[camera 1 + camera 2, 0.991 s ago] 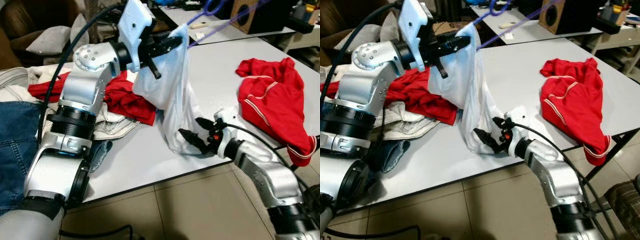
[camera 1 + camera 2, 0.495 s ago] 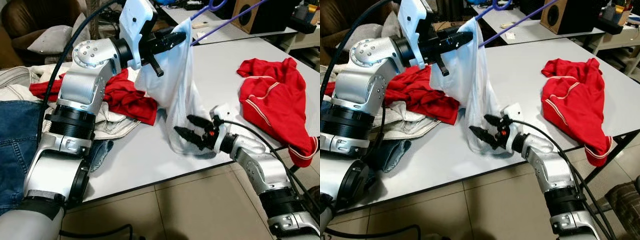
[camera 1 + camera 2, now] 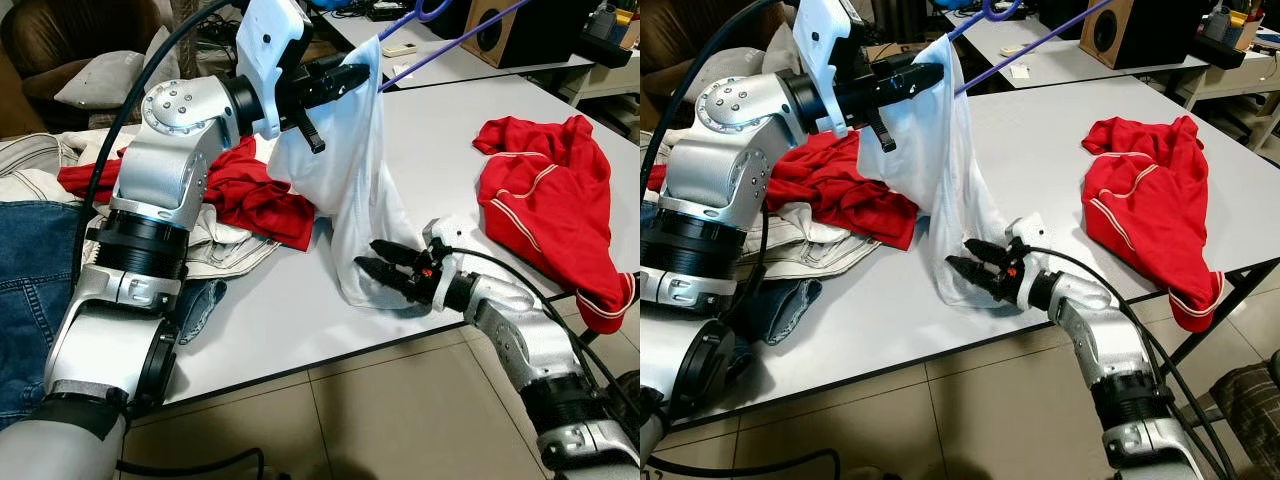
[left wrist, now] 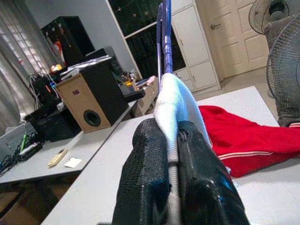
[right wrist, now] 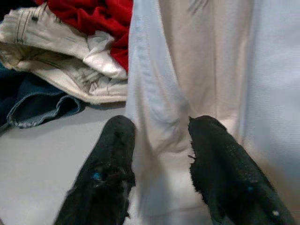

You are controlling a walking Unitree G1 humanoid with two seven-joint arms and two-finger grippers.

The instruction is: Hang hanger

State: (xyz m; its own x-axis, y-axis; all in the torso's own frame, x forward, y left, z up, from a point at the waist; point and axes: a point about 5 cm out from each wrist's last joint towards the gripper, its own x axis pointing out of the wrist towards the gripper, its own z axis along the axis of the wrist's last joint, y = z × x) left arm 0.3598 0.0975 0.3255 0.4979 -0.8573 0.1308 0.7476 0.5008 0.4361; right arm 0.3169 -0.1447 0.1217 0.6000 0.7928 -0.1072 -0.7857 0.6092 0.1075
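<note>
White garment held up on its hanger, lower hem being taken.

In the upper middle of the frame the left gripper (image 3: pixel 345 77) had its fingers clamped on the top of the white garment (image 3: pixel 350 170), where the purple hanger (image 3: pixel 440 35) ran out toward the upper right. The cloth draped down to the bench (image 3: pixel 440 140) at centre. There the right gripper (image 3: pixel 385 270) pointed at the hem, fingers apart, cloth between them. The step looked like steadying the garment; next, the fingers would likely need to close on the hem before lifting the hanger toward a rail.
</note>
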